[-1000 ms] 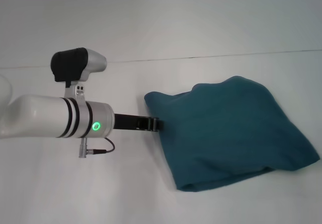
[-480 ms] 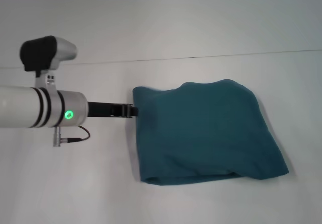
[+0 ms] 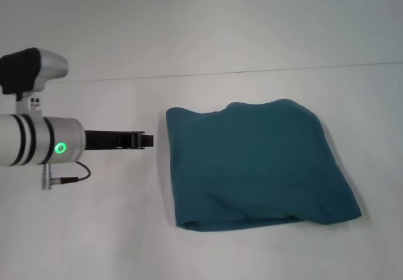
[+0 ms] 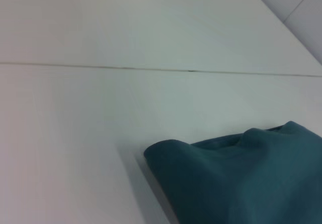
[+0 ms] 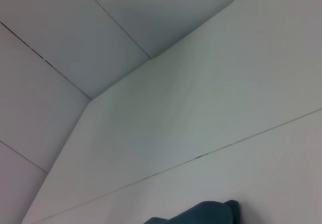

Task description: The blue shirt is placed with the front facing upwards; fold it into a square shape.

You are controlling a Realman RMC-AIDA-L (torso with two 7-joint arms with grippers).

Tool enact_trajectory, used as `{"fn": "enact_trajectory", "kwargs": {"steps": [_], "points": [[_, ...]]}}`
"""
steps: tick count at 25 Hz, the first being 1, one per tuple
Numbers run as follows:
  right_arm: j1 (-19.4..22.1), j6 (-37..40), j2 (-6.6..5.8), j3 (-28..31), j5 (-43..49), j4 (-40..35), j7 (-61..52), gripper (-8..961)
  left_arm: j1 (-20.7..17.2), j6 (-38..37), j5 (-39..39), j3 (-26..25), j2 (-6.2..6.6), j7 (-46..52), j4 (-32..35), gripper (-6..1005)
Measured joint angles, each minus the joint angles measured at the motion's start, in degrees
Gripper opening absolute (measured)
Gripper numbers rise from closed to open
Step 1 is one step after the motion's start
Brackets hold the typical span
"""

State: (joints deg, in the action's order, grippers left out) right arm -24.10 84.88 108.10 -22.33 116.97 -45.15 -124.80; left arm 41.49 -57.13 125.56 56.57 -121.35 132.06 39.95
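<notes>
The dark teal-blue cotton shirt [image 3: 255,165] lies centre-right as a roughly square, slightly rumpled bundle, so the folding looks essentially finished. At mid-left, the left gripper [image 3: 146,141] sits just clear of its edge, holding nothing; whether its fingers are parted I cannot tell.

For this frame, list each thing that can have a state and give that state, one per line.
blue shirt: folded into a rough square, plain side up, print hidden, lying flat on the table, held by nothing.
left gripper: beside the shirt's left edge, apart from it, holding nothing.
right gripper: out of the head view.
table: white, bearing the shirt.
</notes>
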Motion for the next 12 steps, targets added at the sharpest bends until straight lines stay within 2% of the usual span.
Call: {"fn": "enact_trajectory", "kwargs": {"steps": [7, 12], "points": [[-0.1, -0.4, 0.34, 0.0, 0.0, 0.4, 1.3, 944, -3.4, -4.0, 0.0, -0.6, -0.94, 0.3, 6.0, 14], [-0.2, -0.5, 1.83, 0.0, 0.0, 0.6, 5.8, 944, -3.9, -7.0, -0.1, -0.8, -1.16, -0.7, 7.4, 53]]}}
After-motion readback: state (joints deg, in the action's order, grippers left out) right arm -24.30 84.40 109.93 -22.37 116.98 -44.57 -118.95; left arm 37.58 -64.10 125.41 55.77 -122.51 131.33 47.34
